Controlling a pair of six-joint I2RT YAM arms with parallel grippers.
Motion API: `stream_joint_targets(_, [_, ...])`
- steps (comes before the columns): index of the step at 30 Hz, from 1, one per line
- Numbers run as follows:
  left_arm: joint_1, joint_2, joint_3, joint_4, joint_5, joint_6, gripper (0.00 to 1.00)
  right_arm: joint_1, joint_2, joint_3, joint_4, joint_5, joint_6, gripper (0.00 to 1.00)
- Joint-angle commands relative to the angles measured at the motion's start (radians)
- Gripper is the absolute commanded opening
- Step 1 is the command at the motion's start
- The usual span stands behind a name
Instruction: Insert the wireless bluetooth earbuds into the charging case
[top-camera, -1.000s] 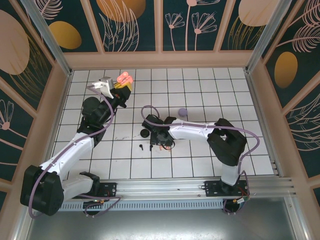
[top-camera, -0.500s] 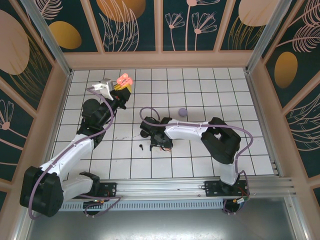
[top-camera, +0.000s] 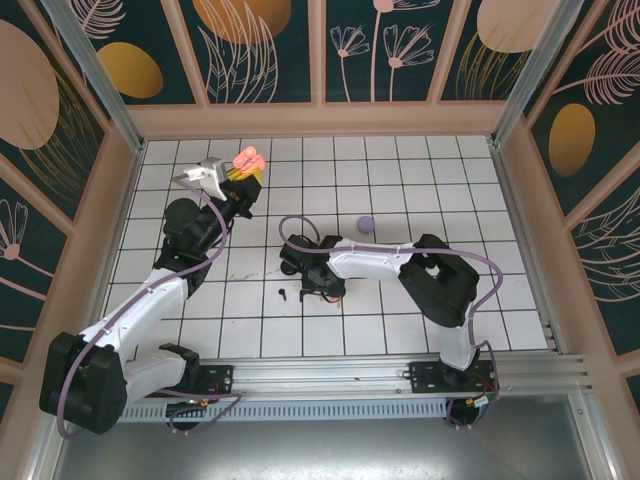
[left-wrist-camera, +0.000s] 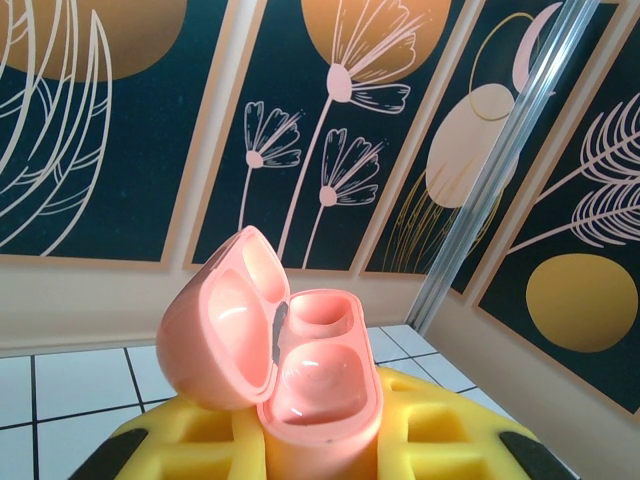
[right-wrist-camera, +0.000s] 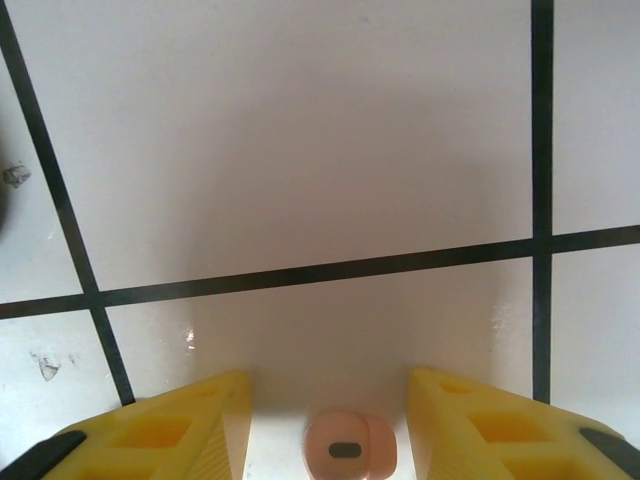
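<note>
My left gripper (top-camera: 243, 178) is raised at the back left, shut on a coral-pink charging case (left-wrist-camera: 320, 400) that stands upright between its yellow pads (left-wrist-camera: 450, 430). The case's lid (left-wrist-camera: 215, 320) is hinged open to the left and both wells are bare. My right gripper (right-wrist-camera: 328, 390) is down at the tiles near the table's middle (top-camera: 322, 290). It is open, with a coral-pink earbud (right-wrist-camera: 350, 452) lying on the tile between its yellow fingers (right-wrist-camera: 500, 425), a gap on each side. A black earbud (top-camera: 284, 294) lies just left of that gripper.
A lavender case (top-camera: 365, 224) sits behind the right arm. A dark round item (top-camera: 288, 266) lies left of the right wrist. A cable loops above the right forearm (top-camera: 380, 262). Wooden walls (top-camera: 320, 118) ring the white tiled table.
The right arm has shifted slightly left and settled over the coral-pink earbud, its fingers drawing closer together. The left arm and its case have not moved.
</note>
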Motion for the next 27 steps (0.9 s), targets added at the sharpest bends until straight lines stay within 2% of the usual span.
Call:
stream_joint_targets(1, [-0.002, -0.015, -0.004, 0.05, 0.001, -0.005, 0.0, 0.009, 0.026, 0.017, -0.03, -0.008, 0.019, 0.43])
stream_joint_targets(6, [-0.002, -0.017, -0.006, 0.048, 0.001, -0.005, 0.0, 0.011, 0.026, 0.018, -0.029, -0.01, 0.018, 0.4])
stream_joint_targets(12, [-0.002, -0.02, -0.006, 0.048, -0.001, -0.006, 0.0, 0.014, 0.023, 0.02, -0.02, -0.01, 0.014, 0.3])
stream_joint_targets(16, [-0.003, -0.018, -0.005, 0.048, -0.001, -0.005, 0.0, 0.015, 0.023, 0.023, -0.01, -0.007, -0.004, 0.27])
stream_joint_targets(27, [-0.003, -0.015, -0.004, 0.05, -0.001, -0.007, 0.0, 0.011, 0.068, 0.143, -0.072, 0.093, -0.288, 0.25])
